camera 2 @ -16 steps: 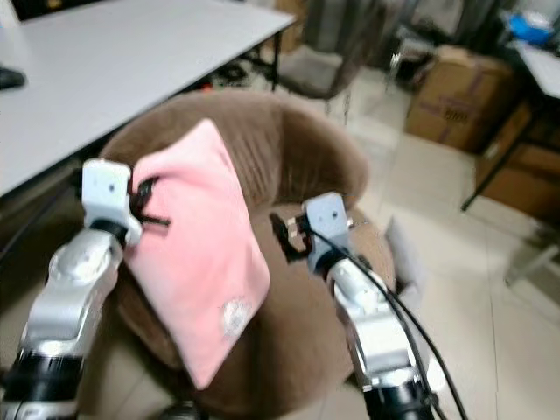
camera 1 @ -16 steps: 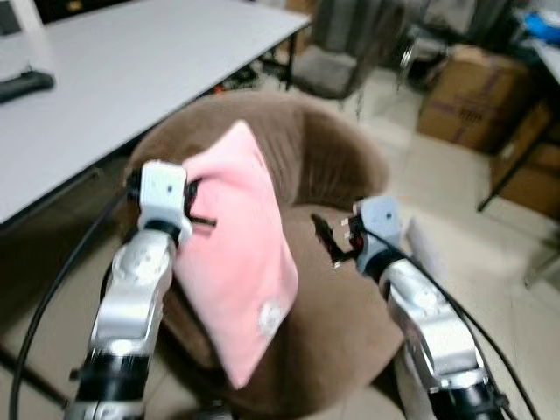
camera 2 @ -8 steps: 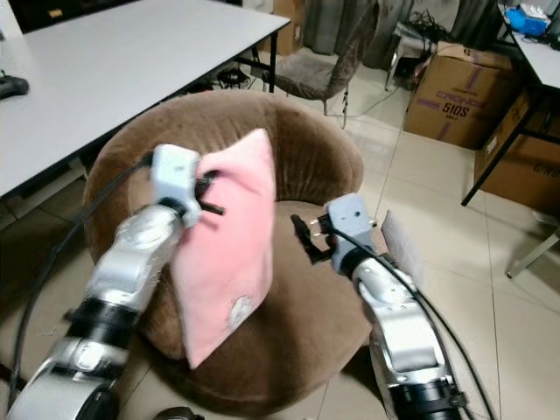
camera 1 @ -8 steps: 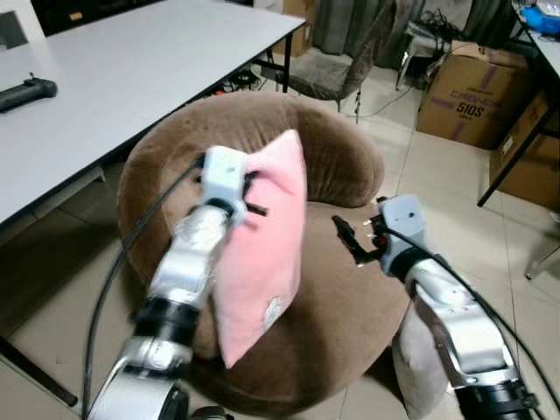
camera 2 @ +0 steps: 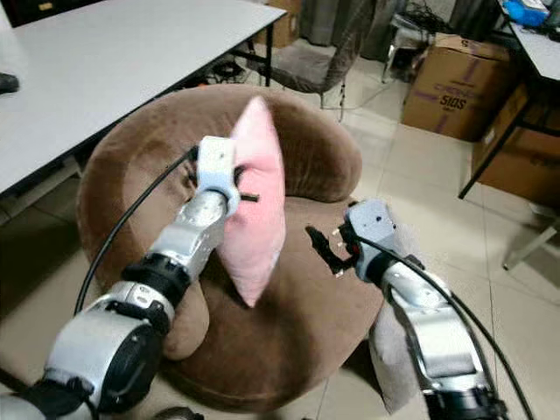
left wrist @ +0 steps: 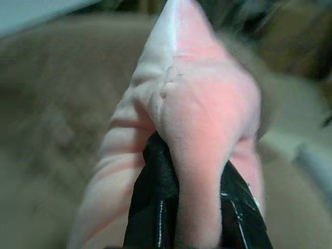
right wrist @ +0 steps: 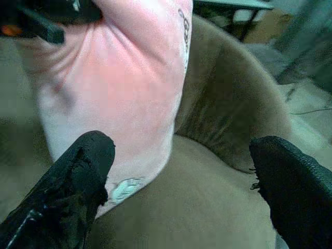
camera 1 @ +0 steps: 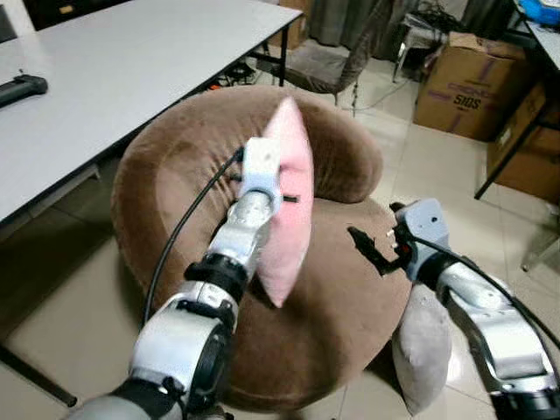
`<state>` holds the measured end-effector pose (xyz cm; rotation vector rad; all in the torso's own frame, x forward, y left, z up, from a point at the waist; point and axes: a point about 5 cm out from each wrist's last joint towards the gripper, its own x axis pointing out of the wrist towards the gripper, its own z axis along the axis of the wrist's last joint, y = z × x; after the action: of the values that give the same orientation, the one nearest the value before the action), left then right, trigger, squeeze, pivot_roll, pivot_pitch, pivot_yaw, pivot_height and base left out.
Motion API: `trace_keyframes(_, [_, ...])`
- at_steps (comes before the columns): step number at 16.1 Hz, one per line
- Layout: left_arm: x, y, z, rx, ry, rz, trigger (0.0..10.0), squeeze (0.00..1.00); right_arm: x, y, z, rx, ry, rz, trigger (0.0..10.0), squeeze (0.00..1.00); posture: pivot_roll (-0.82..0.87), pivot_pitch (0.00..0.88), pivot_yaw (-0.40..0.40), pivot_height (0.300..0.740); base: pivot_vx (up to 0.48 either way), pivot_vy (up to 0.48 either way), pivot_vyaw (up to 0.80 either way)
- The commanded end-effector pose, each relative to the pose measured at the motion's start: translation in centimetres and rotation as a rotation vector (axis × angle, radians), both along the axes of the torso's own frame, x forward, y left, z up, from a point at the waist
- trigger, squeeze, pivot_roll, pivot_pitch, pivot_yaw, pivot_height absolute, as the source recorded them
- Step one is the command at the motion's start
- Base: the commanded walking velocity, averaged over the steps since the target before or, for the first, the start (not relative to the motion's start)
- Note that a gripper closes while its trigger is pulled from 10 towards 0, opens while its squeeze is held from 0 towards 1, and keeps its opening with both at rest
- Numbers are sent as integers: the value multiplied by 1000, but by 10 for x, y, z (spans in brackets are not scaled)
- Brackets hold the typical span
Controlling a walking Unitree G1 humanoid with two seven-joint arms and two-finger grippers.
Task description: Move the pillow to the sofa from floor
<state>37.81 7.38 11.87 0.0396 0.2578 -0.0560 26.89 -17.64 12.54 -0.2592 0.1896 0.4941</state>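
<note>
A pink pillow (camera 1: 291,198) hangs upright, edge-on, over the seat of a round brown sofa chair (camera 1: 341,306). My left gripper (camera 1: 273,194) is shut on the pillow's upper part and reaches out over the chair. In the left wrist view the black fingers (left wrist: 155,207) pinch a fold of the pink pillow (left wrist: 197,114). My right gripper (camera 1: 371,251) stands open over the seat's right side, a little apart from the pillow. Its wrist view shows the two spread fingers (right wrist: 83,176) with the pillow (right wrist: 124,88) and the chair's backrest (right wrist: 233,114) beyond.
A grey pillow (camera 1: 423,350) leans on the floor against the chair's right side. A white table (camera 1: 105,79) stands to the left with a black controller (camera 1: 22,87) on it. Cardboard boxes (camera 1: 455,83) and an office chair (camera 1: 328,61) stand behind on the tiled floor.
My left arm has swung the pillow forward and to the right, out over the chair seat, turning it edge-on. The right gripper stays open beside the seat. The camera shifted slightly.
</note>
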Motion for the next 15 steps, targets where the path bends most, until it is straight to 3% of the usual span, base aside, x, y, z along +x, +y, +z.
trace_keyframes(1, [-4, 14, -16, 36, 72, 77, 10000, 0, -4, 0, 2, 1, 20, 56, 10000, 0, -30, 0, -33, 740, 0, 0, 0])
trace_keyframes(2, [-9, 22, -29, 90, 123, 100, 10000, 0, -8, 0, 0, -2, 50, 104, 10000, 0, -26, 0, -38, 740, 0, 0, 0])
trace_keyframes(3, [-17, 37, -45, 196, 179, 141, 10000, 0, -12, 0, -3, -17, 94, 180, 10000, 0, -26, 0, -38, 740, 0, 0, 0])
trace_keyframes(4, [-20, 45, -51, 234, 199, 177, 10000, 0, -15, 0, -4, -18, 122, 228, 10000, 0, -27, 0, -41, 740, 0, 0, 0])
trace_keyframes(7, [-18, 66, -45, 316, 148, 276, 10000, 0, -23, -3, -6, -49, 211, 371, 10000, 0, -25, 0, -42, 740, 0, 0, 0])
trace_keyframes(15, [-3, 61, -12, 363, -2, 296, 10000, 0, -13, 0, -1, -85, 205, 497, 10000, 0, -8, 0, -58, 740, 0, 0, 0])
